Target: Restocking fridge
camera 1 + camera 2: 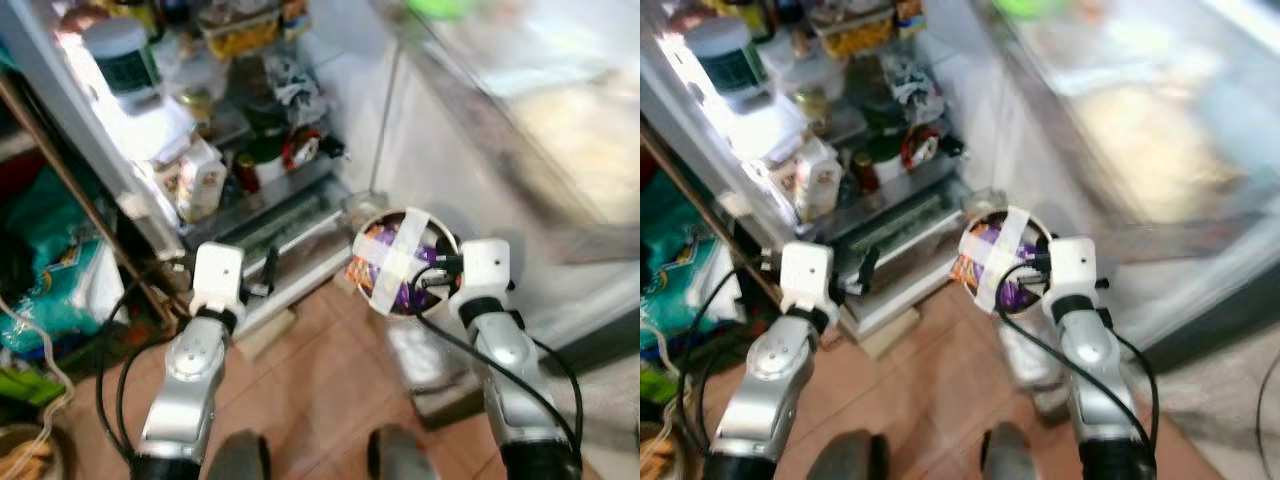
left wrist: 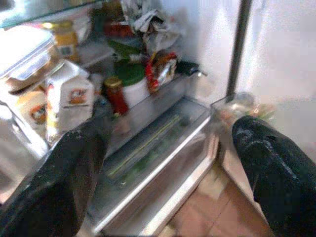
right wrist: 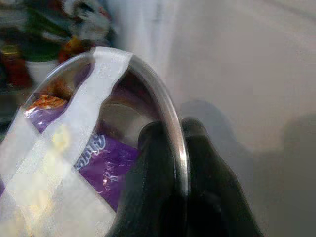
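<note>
Steel bowl (image 1: pixel 400 262), taped over purple snack packets, sits clamped in the right gripper (image 3: pixel 170 148) before the open fridge (image 1: pixel 300 215). Left gripper (image 2: pixel 168 148) hangs with jaws apart. Next, I judge: find a free shelf.

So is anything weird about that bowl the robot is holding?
Yes. The metal bowl, gripped at its rim by the right gripper, has white tape crossed over its top, holding purple snack packets inside. That's unusual.
</note>
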Motion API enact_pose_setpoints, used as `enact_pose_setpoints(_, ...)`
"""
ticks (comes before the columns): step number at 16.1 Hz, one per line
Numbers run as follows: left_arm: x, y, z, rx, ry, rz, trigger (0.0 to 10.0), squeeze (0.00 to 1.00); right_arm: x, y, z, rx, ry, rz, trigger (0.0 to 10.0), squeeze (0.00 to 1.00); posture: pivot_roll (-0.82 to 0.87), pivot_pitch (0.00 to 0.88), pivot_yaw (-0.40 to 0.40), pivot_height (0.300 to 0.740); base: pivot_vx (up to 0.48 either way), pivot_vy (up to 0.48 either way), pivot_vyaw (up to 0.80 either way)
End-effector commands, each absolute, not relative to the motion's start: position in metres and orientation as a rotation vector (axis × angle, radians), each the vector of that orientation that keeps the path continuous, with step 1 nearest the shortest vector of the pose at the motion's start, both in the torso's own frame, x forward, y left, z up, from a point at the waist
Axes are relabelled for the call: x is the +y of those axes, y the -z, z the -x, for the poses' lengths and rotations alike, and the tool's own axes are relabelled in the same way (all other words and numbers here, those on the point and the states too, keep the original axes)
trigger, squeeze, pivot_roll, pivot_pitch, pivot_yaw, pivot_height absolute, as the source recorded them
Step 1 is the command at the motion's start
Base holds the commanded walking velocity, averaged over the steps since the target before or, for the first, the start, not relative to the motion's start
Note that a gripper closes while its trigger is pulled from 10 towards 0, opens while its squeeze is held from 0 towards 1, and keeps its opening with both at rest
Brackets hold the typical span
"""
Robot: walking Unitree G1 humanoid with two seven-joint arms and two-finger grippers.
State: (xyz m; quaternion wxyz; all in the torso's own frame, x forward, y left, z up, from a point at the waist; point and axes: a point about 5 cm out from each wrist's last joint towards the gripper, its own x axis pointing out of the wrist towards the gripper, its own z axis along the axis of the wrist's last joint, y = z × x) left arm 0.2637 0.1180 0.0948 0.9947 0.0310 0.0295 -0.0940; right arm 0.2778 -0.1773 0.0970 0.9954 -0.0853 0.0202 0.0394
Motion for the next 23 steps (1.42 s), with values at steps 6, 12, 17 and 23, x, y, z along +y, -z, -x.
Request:
enact_pose_setpoints(6, 0.1191, -0.094, -0.2613, 0.063, 0.185, -0.071, 10.0, 0.0, -0.1843, -0.1023, -0.2784, 0.011, -0.059, 0.177, 10.0, 0.0, 0.0, 0.143, 0.004, 0.74, 0.0, 0.0, 0.0)
enact_pose_setpoints(12, 0.1199, -0.0954, -0.263, 0.056, 0.175, -0.069, 10.0, 0.0, -0.1805, -0.1051, -0.2811, -0.006, -0.075, 0.179, 10.0, 0.0, 0.0, 0.147, 0.005, 0.74, 0.0, -0.392, 0.65)
enact_pose_setpoints(17, 0.12, -0.0952, -0.2633, 0.059, 0.176, -0.069, 10.0, 0.0, -0.1798, -0.1058, -0.2815, -0.011, -0.08, 0.182, 10.0, 0.0, 0.0, 0.147, 0.008, 0.74, 0.0, -0.429, 0.78)
enact_pose_setpoints(23, 0.1203, -0.094, -0.2639, 0.066, 0.17, -0.079, 10.0, 0.0, -0.1784, -0.1054, -0.2818, -0.014, -0.09, 0.184, 10.0, 0.0, 0.0, 0.144, 0.007, 0.74, 0.0, -0.112, 0.57)
